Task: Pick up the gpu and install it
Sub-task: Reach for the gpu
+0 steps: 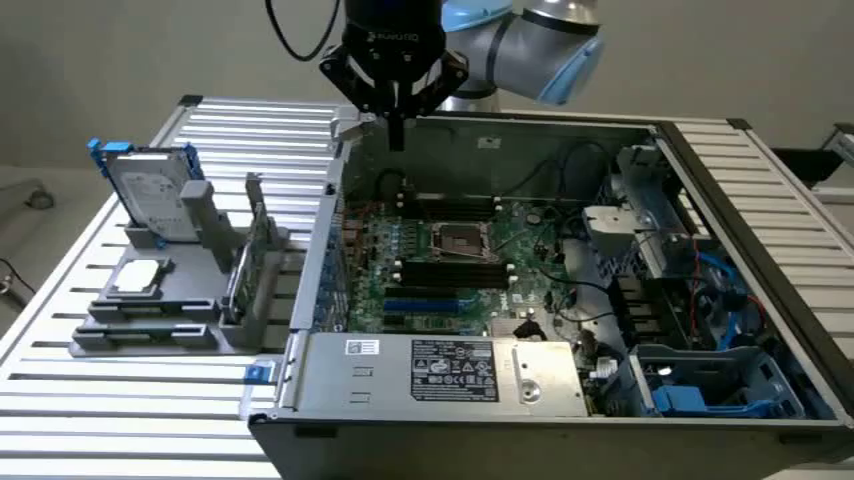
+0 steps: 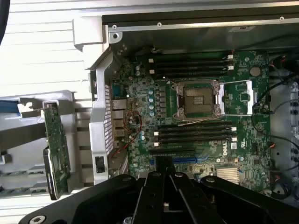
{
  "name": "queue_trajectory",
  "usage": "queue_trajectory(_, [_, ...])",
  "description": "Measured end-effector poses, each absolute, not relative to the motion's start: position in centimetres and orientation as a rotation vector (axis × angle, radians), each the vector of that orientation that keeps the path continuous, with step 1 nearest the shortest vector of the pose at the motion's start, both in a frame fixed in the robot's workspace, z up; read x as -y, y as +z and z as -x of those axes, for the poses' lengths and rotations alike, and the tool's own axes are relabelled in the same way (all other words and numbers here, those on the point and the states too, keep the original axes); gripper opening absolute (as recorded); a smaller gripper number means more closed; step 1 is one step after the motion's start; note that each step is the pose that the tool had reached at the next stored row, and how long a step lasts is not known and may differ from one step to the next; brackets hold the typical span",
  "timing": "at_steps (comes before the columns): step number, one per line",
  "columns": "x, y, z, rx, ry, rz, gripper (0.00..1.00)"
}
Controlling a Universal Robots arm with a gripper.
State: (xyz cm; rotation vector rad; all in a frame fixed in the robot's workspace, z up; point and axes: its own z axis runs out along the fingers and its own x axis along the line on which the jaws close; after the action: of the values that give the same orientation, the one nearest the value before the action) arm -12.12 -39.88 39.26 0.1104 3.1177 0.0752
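Gripper (image 1: 396, 138) closed tight, empty, upper centre of exterior view over computer case (image 1: 561, 119). Gpu (image 1: 244, 265) on edge in grey rack (image 1: 147, 335) (exterior view's left).

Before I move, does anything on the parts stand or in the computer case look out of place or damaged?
Nothing stands out. The gpu stands upright in the gray stand beside the case, the hard drive is upright too, and the chip lies flat. The end effector hangs shut and empty above the case's rim.
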Motion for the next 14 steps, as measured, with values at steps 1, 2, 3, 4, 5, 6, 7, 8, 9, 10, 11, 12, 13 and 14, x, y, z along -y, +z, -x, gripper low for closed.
queue_trajectory(1, [39.9,39.3,12.1,-3.118,0.075,-0.11,0.11])
queue_trajectory(2, [39.9,39.3,12.1,-3.118,0.075,-0.11,0.11])
queue_trajectory(3, [39.9,39.3,12.1,-3.118,0.075,-0.11,0.11])
queue_trajectory(4, [39.9,39.3,12.1,-3.118,0.075,-0.11,0.11])
queue_trajectory(5, [39.9,39.3,12.1,-3.118,0.075,-0.11,0.11])
queue_trajectory(6, [39.9,39.3,12.1,-3.118,0.075,-0.11,0.11])
queue_trajectory(7, [39.9,39.3,12.2,-3.118,0.075,-0.11,0.11])
queue_trajectory(8, [39.9,39.3,12.5,-3.118,0.075,-0.111,0.11])
queue_trajectory(9, [39.9,39.3,13.0,-3.118,0.075,-0.11,0.11])
queue_trajectory(10, [39.9,39.2,13.4,-3.118,0.075,-0.11,0.11])
queue_trajectory(11, [39.8,39.2,13.9,-3.119,0.075,-0.111,0.11])
queue_trajectory(12, [39.8,39.1,14.4,-3.12,0.075,-0.111,0.11])
queue_trajectory(13, [39.8,39.1,14.8,-3.122,0.075,-0.111,0.11])
queue_trajectory(14, [39.7,39.0,15.3,-3.124,0.075,-0.111,0.11])
